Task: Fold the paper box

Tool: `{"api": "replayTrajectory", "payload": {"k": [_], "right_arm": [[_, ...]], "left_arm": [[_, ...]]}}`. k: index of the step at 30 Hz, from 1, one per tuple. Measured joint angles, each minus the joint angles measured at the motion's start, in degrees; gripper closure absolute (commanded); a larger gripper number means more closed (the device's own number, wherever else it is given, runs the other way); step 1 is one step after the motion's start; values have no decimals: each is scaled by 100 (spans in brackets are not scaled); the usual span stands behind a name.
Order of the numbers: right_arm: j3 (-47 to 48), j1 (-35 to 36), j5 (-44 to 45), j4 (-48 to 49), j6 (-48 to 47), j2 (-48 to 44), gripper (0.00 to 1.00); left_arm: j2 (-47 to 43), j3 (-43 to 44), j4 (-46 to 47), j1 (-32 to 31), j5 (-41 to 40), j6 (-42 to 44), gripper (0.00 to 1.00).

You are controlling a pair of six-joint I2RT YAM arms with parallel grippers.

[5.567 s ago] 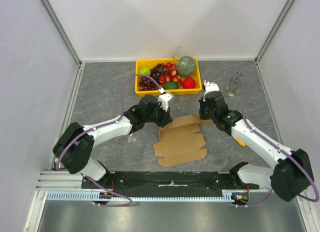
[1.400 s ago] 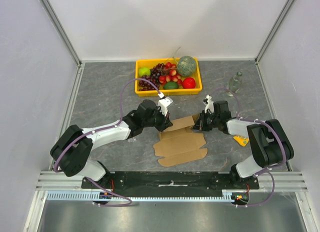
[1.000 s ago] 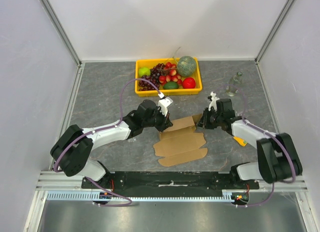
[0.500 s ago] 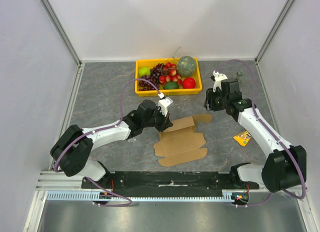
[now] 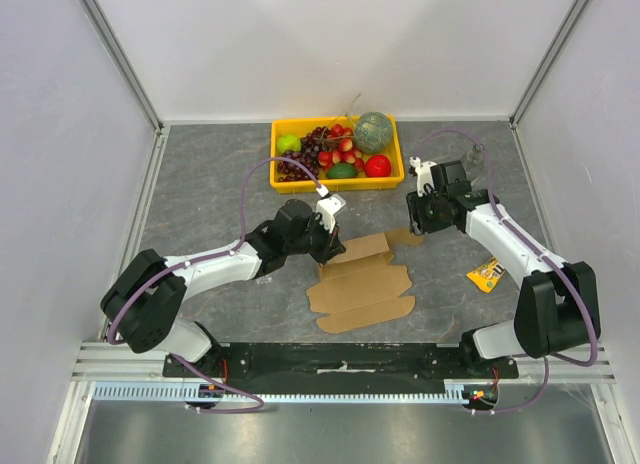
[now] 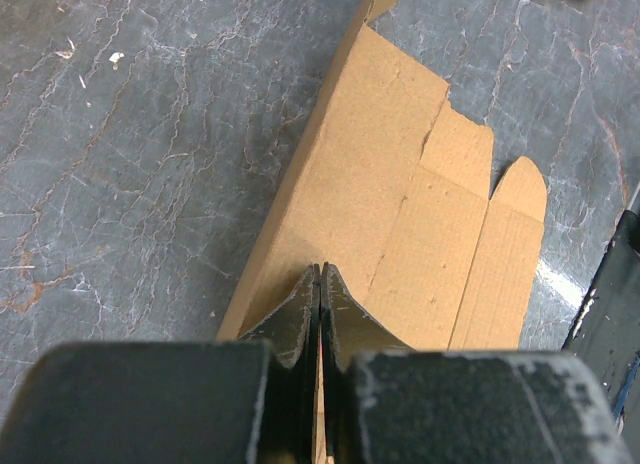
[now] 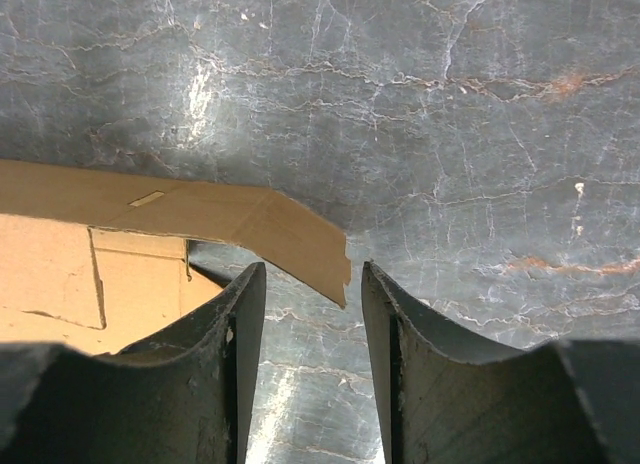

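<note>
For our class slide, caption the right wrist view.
Open right gripper above a loose flap corner of the paper box, grey table beneath.

Overhead view plus two wrist close-ups
The top camera looks down from 6 o'clock over the whole table [image 5: 200,204]; both wrist cameras face it closely, and all three share the paper box [image 5: 360,284].

I am working in a robot test lab. Plain white walls [image 5: 330,54] and metal rails [image 5: 120,59] box in a grey table [image 5: 210,184]. The left arm [image 5: 215,262] and right arm [image 5: 505,246] are bolted to a black bar [image 5: 340,356] at its edge.
</note>
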Motion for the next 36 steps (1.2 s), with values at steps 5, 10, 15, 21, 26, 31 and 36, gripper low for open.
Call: {"api": "replayTrajectory", "payload": {"k": [5, 10, 15, 21, 26, 31, 36], "right_arm": [[2, 0, -131, 4, -79, 254, 56], [0, 0, -216, 11, -101, 302, 66], [-9, 0, -356, 20, -90, 304, 79], [-90, 2, -614, 63, 26, 271, 87], [-208, 42, -745, 50, 151, 103, 91], [-210, 129, -807, 24, 245, -70, 99], [-210, 249, -828, -70, 345, -186, 100]], "left_arm": [[0, 2, 2, 0, 0, 0, 98], [0, 2, 15, 0, 0, 0, 98], [2, 0, 31, 0, 0, 0, 98], [7, 0, 46, 0, 0, 0, 98], [46, 0, 107, 0, 4, -2, 98], [55, 2, 151, 2, 2, -2, 98], [61, 0, 170, 7, 2, -2, 98]]}}
